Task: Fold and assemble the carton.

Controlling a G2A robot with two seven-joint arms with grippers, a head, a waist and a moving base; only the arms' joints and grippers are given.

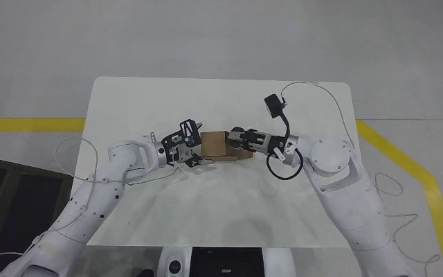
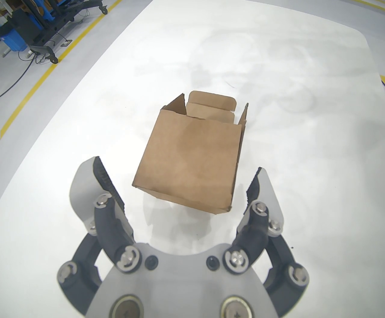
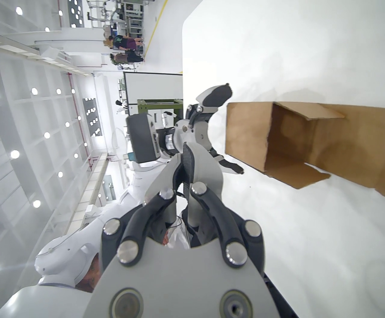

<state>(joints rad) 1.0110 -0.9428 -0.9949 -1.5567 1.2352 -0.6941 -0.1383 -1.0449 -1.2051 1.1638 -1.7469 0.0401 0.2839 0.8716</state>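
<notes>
The carton [image 1: 214, 143] lies on the bench [image 1: 208, 97], well inside its edges. The left gripper [image 2: 178, 168] is released at the closed end. The right gripper [image 3: 186, 150], clenched empty, is beside the open end.

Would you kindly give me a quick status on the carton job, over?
Left gripper open at carton, not gripping. Right gripper shut, empty. Carton squared up on table, flaps at one end open. Nothing in the way.

White table [image 1: 138, 208] is marked w/ faint grey smudges [image 2: 210, 72]. Grey floor [image 1: 208, 34] is striped w/ yellow tape [image 1: 41, 124]. Black cart [image 2: 45, 27] & blue bins [image 2: 13, 40] are seen beyond table edge; green frame [image 3: 159, 104] is seen farther off.
</notes>
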